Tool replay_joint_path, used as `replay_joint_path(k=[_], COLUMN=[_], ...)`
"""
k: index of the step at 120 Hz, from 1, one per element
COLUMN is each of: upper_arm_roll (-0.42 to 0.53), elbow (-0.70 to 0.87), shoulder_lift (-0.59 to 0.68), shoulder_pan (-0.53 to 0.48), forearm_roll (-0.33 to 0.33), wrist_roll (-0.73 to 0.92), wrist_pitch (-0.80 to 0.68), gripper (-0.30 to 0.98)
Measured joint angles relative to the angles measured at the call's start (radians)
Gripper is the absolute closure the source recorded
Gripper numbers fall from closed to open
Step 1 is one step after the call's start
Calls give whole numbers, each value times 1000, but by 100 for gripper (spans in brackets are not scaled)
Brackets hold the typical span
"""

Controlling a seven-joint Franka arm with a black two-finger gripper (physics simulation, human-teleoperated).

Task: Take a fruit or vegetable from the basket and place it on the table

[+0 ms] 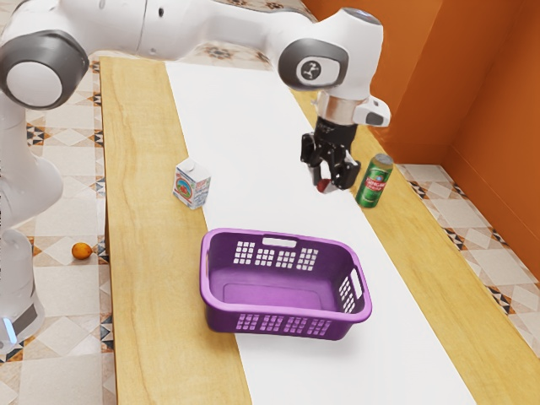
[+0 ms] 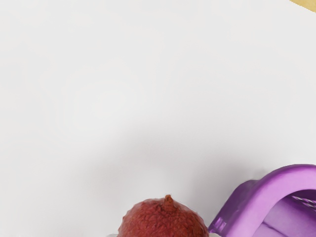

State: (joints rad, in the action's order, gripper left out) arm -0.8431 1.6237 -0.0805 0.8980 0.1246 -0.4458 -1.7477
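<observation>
Evidently grasping a small red fruit [image 1: 323,186] between both fingers of the black gripper [image 1: 328,182], held above the white cloth [image 1: 236,126], upper right of the exterior view. Seen up close in the wrist view: rough skin and a stubby stem [image 2: 168,202]. Nearest obstacle, right of the gripper, a green can [image 1: 375,181]. At lower center, a purple basket [image 1: 274,321]; left of center, a carton [image 1: 191,184]; far left, on the tiled floor [image 1: 72,295], an orange fruit [image 1: 82,251].
</observation>
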Motion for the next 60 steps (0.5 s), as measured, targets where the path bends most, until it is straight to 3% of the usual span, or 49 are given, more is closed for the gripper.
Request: replay_joint_path(k=[12,41,60], upper_arm_roll=[-16,-6,-12], elbow=[-27,-34,-33], shoulder_lift=[-34,-116,-140], shoulder_pan=[-118,-244,-245], forearm_roll=[-1,42,67], wrist_roll=[19,64,90], wrist_pitch=[33,72,75], gripper=[55,55,20])
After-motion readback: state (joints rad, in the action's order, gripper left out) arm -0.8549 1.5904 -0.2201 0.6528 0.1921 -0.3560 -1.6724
